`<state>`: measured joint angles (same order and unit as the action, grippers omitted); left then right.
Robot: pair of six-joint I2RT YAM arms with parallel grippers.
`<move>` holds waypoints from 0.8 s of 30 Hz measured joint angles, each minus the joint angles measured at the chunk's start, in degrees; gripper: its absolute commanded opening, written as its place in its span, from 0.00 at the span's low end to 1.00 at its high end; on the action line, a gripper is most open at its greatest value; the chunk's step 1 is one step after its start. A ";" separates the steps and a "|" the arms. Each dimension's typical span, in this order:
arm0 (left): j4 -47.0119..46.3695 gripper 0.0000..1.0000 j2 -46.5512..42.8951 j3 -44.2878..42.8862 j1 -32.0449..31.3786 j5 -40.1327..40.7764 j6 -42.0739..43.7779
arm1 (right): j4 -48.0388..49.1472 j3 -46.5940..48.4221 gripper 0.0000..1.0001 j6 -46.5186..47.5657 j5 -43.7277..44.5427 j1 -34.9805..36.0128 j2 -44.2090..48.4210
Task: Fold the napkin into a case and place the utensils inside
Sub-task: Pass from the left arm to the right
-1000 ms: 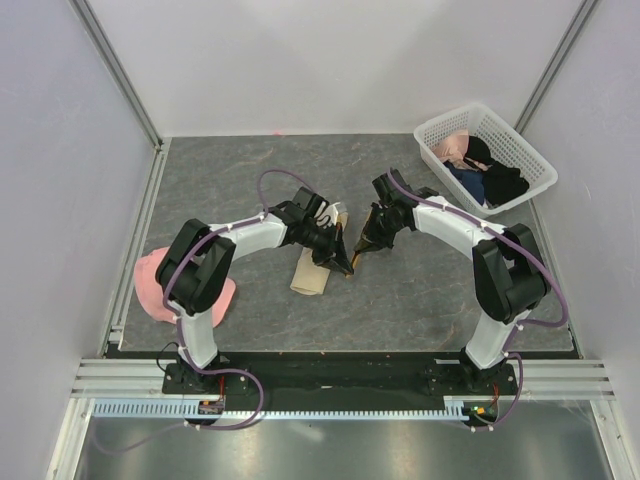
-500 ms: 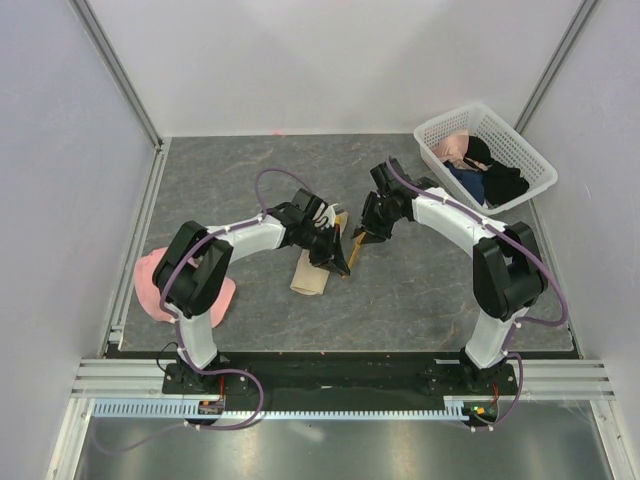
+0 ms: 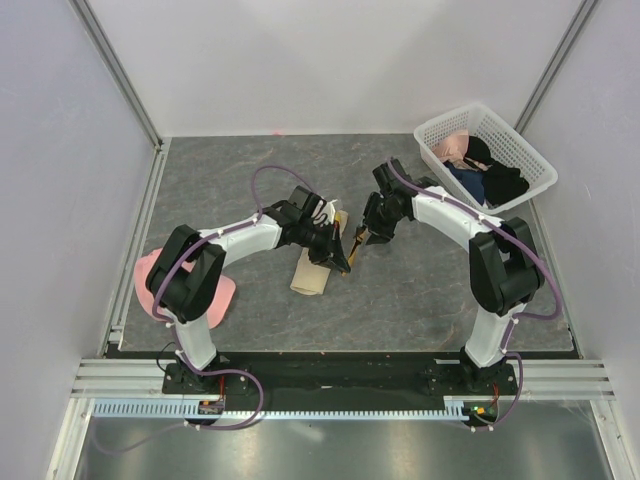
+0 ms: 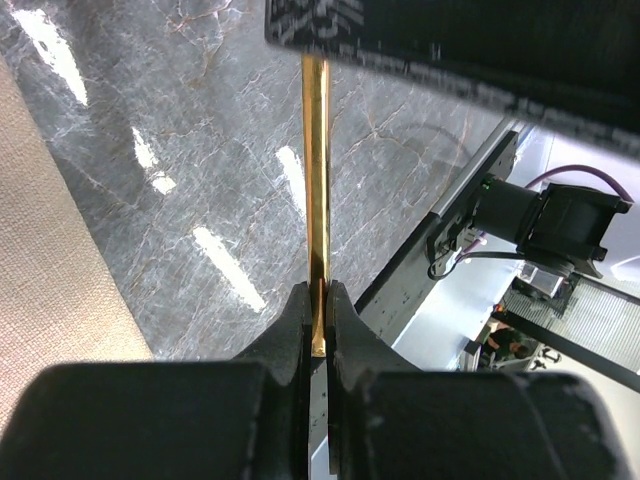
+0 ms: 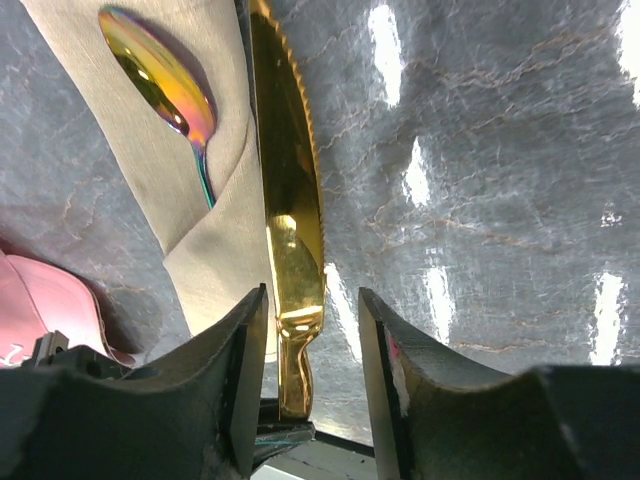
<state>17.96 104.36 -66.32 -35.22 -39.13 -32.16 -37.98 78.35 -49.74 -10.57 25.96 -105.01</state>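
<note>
Between left fingers (image 4: 292,332), the knife (image 4: 316,180).

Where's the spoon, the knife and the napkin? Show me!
spoon (image 5: 160,75), right wrist view, on its shiny bowl.
knife (image 5: 287,160), right wrist view, middle of its golden blade.
napkin (image 5: 215,255), right wrist view, on its folded flap below the spoon.

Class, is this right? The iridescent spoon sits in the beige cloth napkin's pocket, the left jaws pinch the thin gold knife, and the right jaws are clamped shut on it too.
Not quite. The right gripper has its jaws open, one on each side of the thin gold knife, as the right wrist view shows. The rest holds.
</note>
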 measured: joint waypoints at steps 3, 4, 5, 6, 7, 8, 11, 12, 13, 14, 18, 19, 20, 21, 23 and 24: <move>0.00 0.02 -0.07 0.07 0.00 -0.02 0.00 | 0.66 0.00 0.44 -0.02 -0.04 -0.37 -0.04; 0.02 0.02 -0.07 0.11 0.00 -0.02 0.00 | 0.87 0.00 0.43 -0.02 -0.09 -0.44 -0.07; 0.02 0.02 -0.07 0.17 0.00 -0.02 0.00 | 1.09 0.00 0.42 -0.07 -0.11 -0.48 -0.07; 0.02 0.02 -0.07 0.17 0.00 -0.02 0.00 | 1.22 0.00 0.40 -0.07 -0.11 -0.48 -0.07; 0.02 0.02 -0.07 0.17 0.00 -0.04 0.00 | 1.40 0.00 0.39 -0.11 -0.17 -0.48 -0.07; 0.02 0.02 -0.07 0.17 0.00 -0.04 0.00 | 1.60 0.00 0.37 -0.11 -0.24 -0.48 -0.09; 0.02 0.02 -0.07 0.20 0.00 -0.04 0.00 | 2.19 0.00 0.31 -0.20 -0.68 -0.48 -0.31; 0.02 0.02 -0.07 0.20 0.00 -0.02 -0.02 | 2.38 0.00 0.29 -0.24 -0.81 -0.48 -0.46; 0.04 0.02 -0.07 0.22 0.02 0.00 0.00 | 2.40 0.00 0.23 -0.22 -1.01 -0.48 -0.70; 0.07 0.02 -0.07 0.31 0.07 0.07 0.00 | 2.43 -0.02 0.21 -0.26 -1.25 -0.48 -0.90; 0.15 0.02 -0.07 0.50 0.11 0.07 0.00 | 2.43 -0.11 0.18 -0.44 -1.64 -0.50 -1.05; 0.17 0.02 -0.07 0.50 0.11 0.07 0.00 | 2.43 -0.11 0.23 -0.46 -1.64 -0.50 -1.09; 0.17 0.02 -0.07 0.52 0.11 0.09 0.00 | 2.45 -0.11 0.24 -0.48 -1.68 -0.50 -1.25; 0.20 0.02 -0.07 0.52 0.11 0.09 0.00 | 2.45 -0.11 0.24 -0.50 -1.79 -0.50 -1.36; 0.20 0.02 -0.07 0.76 0.11 0.20 0.00 | 2.47 -0.11 0.14 -0.59 -2.14 -0.55 -1.64; 0.20 0.02 -0.07 0.92 0.11 0.20 0.00 | 2.45 -0.11 0.06 -0.61 -2.29 -0.55 -1.79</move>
<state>18.15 104.29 -65.41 -35.11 -38.94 -32.16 -35.53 78.24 -50.35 -12.86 25.41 -106.80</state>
